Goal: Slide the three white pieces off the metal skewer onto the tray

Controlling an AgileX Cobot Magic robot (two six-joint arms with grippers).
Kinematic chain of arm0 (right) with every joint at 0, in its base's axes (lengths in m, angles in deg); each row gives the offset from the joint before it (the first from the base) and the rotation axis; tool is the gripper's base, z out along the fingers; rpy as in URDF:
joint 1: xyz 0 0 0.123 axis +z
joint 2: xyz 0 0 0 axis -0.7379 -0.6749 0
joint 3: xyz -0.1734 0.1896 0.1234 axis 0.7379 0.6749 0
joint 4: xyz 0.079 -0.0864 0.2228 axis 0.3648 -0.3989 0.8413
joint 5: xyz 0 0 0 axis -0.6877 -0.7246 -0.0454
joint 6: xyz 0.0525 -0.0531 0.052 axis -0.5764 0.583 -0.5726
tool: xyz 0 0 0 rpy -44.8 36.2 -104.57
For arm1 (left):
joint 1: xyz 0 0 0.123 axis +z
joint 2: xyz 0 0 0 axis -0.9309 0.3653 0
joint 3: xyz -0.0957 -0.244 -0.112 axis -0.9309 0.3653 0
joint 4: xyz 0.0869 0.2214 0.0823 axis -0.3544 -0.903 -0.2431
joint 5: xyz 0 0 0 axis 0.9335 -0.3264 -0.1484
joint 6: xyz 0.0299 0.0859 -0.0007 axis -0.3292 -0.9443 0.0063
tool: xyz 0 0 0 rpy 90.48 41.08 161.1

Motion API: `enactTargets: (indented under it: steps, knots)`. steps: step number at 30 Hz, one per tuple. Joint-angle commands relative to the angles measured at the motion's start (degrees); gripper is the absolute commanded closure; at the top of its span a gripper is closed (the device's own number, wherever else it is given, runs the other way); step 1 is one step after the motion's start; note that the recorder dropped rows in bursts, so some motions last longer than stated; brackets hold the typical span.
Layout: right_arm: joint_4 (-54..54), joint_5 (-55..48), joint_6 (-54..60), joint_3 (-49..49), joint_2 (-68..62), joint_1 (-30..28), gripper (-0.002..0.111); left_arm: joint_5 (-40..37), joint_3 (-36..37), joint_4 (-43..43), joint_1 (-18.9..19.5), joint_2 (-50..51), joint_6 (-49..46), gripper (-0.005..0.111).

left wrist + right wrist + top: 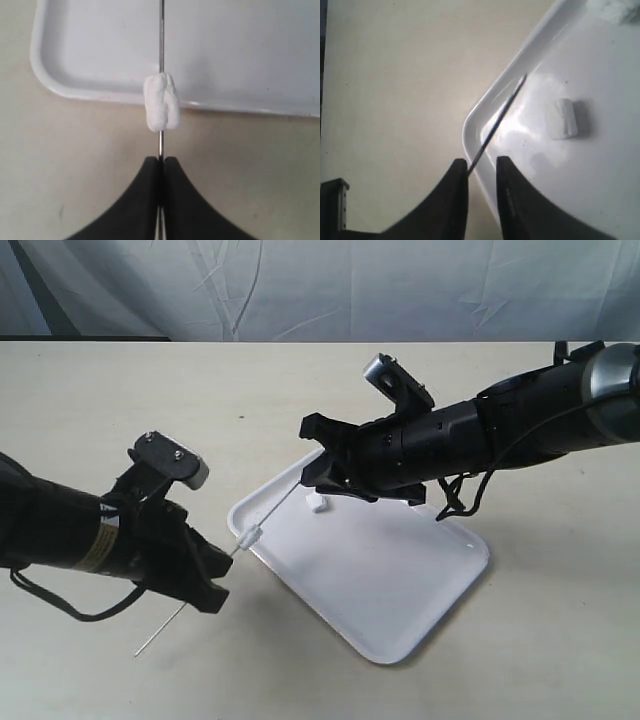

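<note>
— Beige tabletop, with a wrinkled grey-white cloth backdrop behind it. What sits on it?

— One flat white tray [400,590] in the middle. One white piece [318,503] lies loose on it, near the corner under the right arm. A second white piece [161,101] is threaded on the metal skewer [161,40], right at the tray's rim. The right wrist view shows a blurred pale patch [615,10] at the tray's far edge. I cannot tell whether it is the third piece.

— And the arms?

— Reaching in low from the left, the left gripper [161,162] has its jaws pressed together on the skewer, just behind the threaded piece. The skewer's tail slants down toward the table behind it. From the right, the right gripper [481,167] reaches over the tray's corner. Its jaws stand apart, with the skewer's other end passing between them, and they clamp nothing.
</note>
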Motion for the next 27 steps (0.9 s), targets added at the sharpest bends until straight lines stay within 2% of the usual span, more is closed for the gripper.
enactTargets:
  steps: [1, 10, 16, 27]
  knots:
    - [-1.4, -1.8, -0.4, -0.2, -0.2, -0.2, 0.087, 0.0, -2.8, 0.0, 0.0, -0.5, -0.1, 0.107]
    - [-2.3, -4.5, -0.8, -0.2, -0.2, -0.2, 0.087, 0.2, -6.7, 0.0, 0.0, 0.3, -0.1, 0.107]
    - [-2.3, -6.4, -0.8, -0.2, -0.2, -0.2, 0.070, 1.9, -9.3, 0.0, 0.0, 5.1, -0.1, 0.107]
    - [-1.8, -5.3, -0.8, -0.2, -0.2, -0.2, 0.070, 5.4, -13.3, 0.2, 0.0, 7.8, -0.1, 0.107]
